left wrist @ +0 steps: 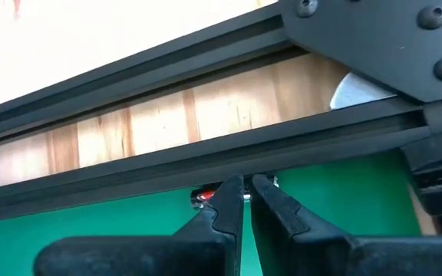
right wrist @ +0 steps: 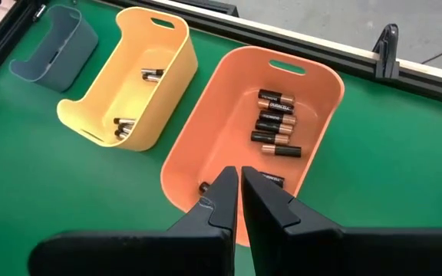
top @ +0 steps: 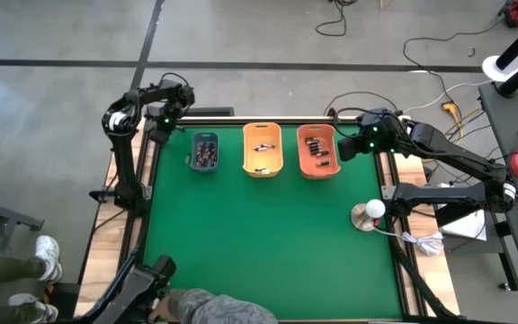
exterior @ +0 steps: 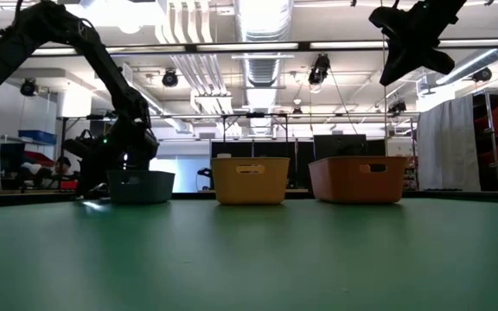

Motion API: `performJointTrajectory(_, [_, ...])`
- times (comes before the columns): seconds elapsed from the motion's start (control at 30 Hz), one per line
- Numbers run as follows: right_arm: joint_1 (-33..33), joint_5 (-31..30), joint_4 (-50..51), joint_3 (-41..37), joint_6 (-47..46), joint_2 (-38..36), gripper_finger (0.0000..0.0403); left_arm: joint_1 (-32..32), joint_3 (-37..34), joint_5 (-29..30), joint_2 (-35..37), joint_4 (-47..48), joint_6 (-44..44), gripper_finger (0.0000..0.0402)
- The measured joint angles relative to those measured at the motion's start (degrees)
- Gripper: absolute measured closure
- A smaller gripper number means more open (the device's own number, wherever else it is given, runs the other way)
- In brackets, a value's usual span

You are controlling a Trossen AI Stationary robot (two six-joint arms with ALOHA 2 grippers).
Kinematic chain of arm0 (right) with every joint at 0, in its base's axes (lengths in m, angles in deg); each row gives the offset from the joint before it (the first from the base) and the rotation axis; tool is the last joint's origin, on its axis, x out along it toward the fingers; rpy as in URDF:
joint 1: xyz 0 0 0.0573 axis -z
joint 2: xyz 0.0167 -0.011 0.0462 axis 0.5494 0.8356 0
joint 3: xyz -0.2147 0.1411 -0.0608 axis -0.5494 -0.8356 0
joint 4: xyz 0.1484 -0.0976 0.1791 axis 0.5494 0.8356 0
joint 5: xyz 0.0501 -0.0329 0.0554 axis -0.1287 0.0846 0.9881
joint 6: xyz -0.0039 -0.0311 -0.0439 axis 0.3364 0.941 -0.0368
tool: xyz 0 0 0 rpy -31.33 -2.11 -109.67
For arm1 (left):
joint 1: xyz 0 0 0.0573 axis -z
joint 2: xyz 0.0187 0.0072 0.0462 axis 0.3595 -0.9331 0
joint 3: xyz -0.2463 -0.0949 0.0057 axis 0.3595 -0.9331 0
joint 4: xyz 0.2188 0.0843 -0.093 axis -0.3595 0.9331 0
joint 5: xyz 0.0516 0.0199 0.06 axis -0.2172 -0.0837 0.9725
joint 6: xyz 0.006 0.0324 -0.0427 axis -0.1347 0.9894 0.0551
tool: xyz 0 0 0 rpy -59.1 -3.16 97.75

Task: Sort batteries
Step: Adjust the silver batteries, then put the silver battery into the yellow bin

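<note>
Your left gripper [top: 163, 123] pressed together, low at far left table edge, left of grey-blue bin [top: 204, 152]. Your right gripper [right wrist: 236, 184] also closed, empty, raised over orange bin [right wrist: 229, 130]. Batteries [right wrist: 276, 123] lie in all three bins: dark ones in orange, few in yellow bin [right wrist: 110, 84].

Matt plastic bins [right wrist: 236, 130], green felt table [top: 259, 243]

Grey-blue bin [top: 204, 151], yellow bin [top: 263, 149], orange bin [top: 317, 151] in row on green mat [top: 268, 243]; person's shoes [top: 47, 256] at left edge.
</note>
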Motion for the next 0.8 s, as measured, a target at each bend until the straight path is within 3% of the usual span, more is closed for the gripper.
performJointTrajectory(0.23, [0.0, 2.0, 0.66, 0.0, -0.14, -0.02, 0.039, 0.33, -1.1, 0.18, -0.3, -0.42, -0.82, 0.0393])
performJointTrajectory(0.5, [0.0, 3.49, 0.89, 0.0, -0.09, -0.79, 0.039, 1.38, 0.96, -2.13, -0.08, -1.72, 5.97, 0.0393])
performJointTrajectory(0.8, [0.0, 2.99, 0.95, 0.0, 4.31, -3.46, 0.039, 1.66, 9.88, -2.81, 2.69, -1.62, 29.4, 0.0393])
